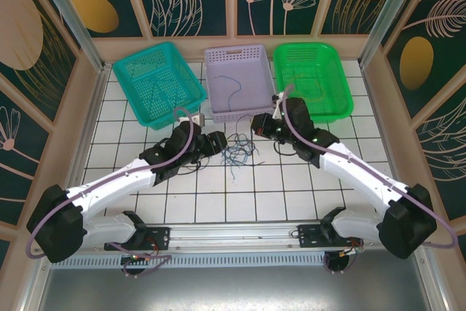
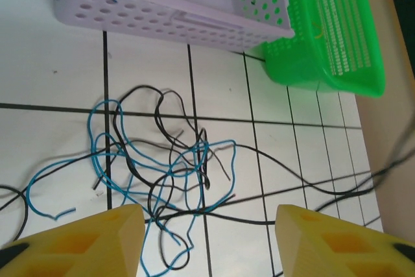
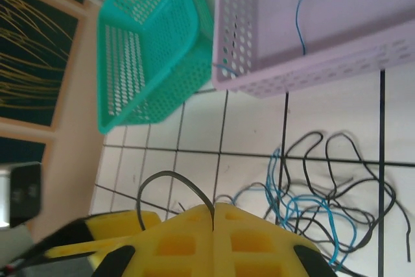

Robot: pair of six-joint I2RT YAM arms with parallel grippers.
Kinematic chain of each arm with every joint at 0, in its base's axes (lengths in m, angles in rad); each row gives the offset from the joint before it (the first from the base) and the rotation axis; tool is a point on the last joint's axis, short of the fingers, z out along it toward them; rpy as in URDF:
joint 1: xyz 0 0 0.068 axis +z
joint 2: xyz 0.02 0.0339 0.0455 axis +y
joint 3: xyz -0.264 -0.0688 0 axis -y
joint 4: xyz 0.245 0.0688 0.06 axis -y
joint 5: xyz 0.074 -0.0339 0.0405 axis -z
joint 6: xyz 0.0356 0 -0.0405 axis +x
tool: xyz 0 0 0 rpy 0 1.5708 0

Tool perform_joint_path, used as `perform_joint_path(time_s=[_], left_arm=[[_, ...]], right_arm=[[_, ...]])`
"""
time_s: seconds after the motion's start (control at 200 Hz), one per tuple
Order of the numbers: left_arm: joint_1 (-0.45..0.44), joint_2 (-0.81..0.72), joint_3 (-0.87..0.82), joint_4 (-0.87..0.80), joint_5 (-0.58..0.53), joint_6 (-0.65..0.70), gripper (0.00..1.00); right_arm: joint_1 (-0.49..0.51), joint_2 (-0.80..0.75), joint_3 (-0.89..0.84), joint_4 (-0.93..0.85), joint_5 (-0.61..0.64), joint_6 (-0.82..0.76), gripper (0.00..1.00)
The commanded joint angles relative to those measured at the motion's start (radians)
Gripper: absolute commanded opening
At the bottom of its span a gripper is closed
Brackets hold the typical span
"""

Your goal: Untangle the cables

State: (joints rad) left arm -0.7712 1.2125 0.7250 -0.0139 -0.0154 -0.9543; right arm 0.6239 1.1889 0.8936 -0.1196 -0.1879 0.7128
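Note:
The cables (image 1: 239, 152) lie as a loose tangle of blue and black strands on the white tiles between my two grippers. In the left wrist view the cables (image 2: 162, 160) spread just ahead of my left gripper (image 2: 207, 225), which stands open above the tiles with nothing between its yellow fingers (image 2: 120, 228). One black strand (image 2: 324, 189) runs from the tangle off to the right. My right gripper (image 3: 213, 211) is shut on a black cable (image 3: 170, 176) that loops up from the seam of its fingers. The rest of the tangle (image 3: 324, 192) lies to its left.
Three baskets stand in a row at the back: teal (image 1: 156, 78), lilac (image 1: 234, 52) and green (image 1: 313, 78). A single blue cable (image 3: 301, 17) lies inside the lilac basket (image 3: 311, 72). The left gripper (image 1: 217, 141) and right gripper (image 1: 257, 127) flank the tangle closely.

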Motion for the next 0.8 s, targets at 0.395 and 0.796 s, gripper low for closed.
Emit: perform_joint_path(time_s=[0.395,0.796], left_arm=[[-0.025,-0.075,-0.023,0.138,-0.044,-0.100,0.54],[-0.110,0.009,0.015,0.293,-0.005,-0.080,0.56]], right_arm=[[-0.103,-0.088,0.279,-0.067,-0.045,0.021,0.00],[-0.133,-0.059,0.438,-0.053,-0.021,0.096,0.00]])
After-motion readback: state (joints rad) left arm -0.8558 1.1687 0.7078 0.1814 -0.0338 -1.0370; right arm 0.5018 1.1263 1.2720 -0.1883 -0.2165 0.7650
